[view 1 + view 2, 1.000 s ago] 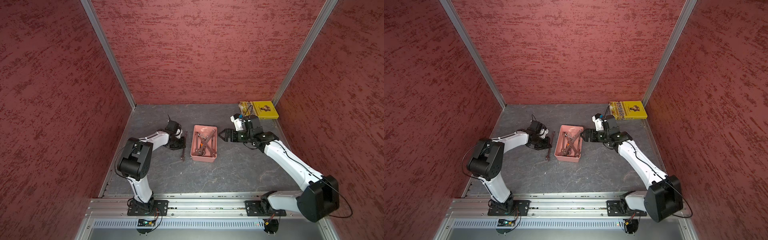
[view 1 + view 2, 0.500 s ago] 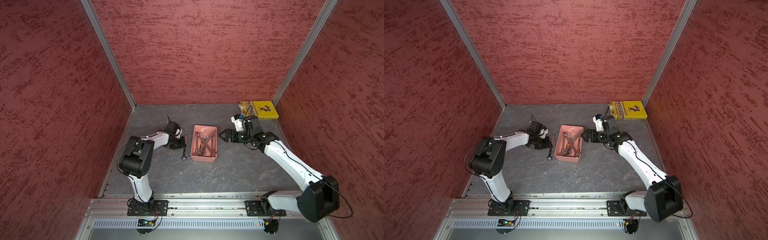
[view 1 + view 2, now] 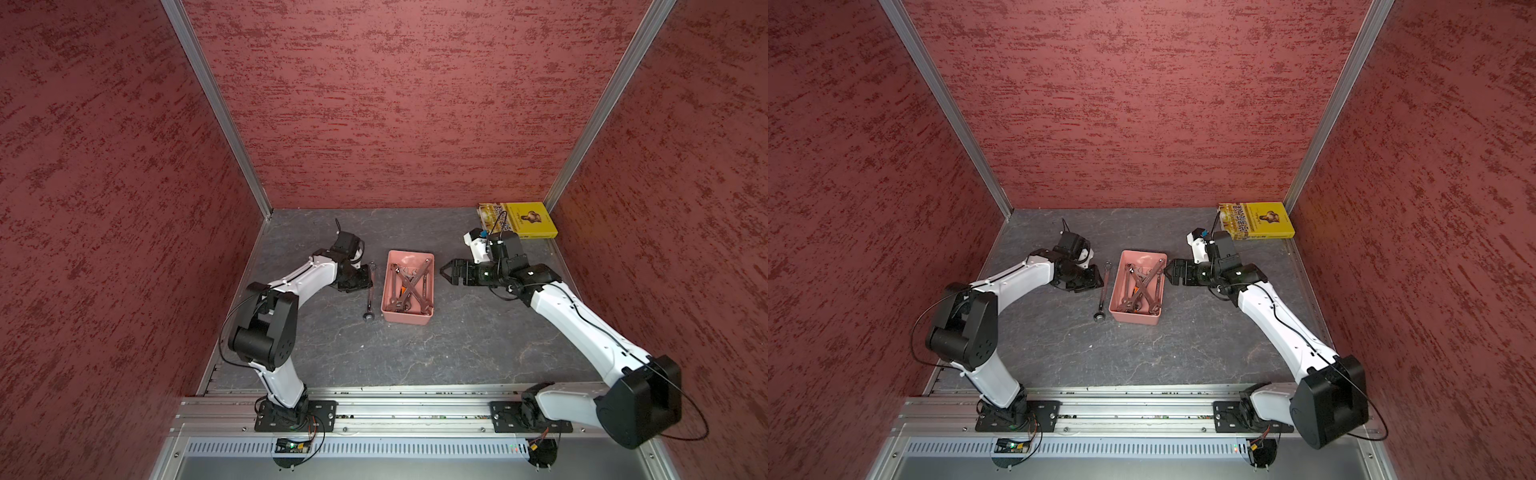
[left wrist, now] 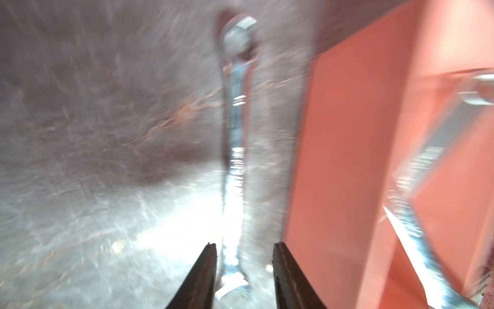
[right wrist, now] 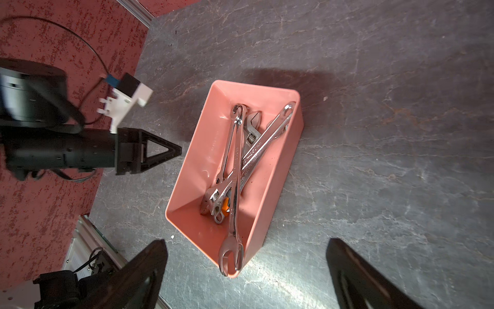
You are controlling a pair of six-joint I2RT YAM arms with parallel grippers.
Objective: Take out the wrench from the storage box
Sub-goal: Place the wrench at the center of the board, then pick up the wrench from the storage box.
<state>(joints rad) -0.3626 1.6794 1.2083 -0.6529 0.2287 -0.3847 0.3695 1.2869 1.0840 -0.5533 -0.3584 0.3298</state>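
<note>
since a second ago the left gripper (image 4: 243, 244) has let its fingers drift apart; the wrench (image 3: 370, 291) has shifted a little. wrench is out of the storage box (image 3: 409, 322), flat on the grey table (image 3: 415, 365), just beside the box's left long wall and roughly parallel to it. the parted left fingers are at one end of the wrench; wrist view blurred, contact cannot be told. inside the box: a crossed pile of wrenches (image 5: 240, 160). right gripper (image 3: 444, 274) spread wide, holding nothing, just off the box's right wall, pointing at it. yellow book (image 3: 523, 218) well beyond the box, back right.
</note>
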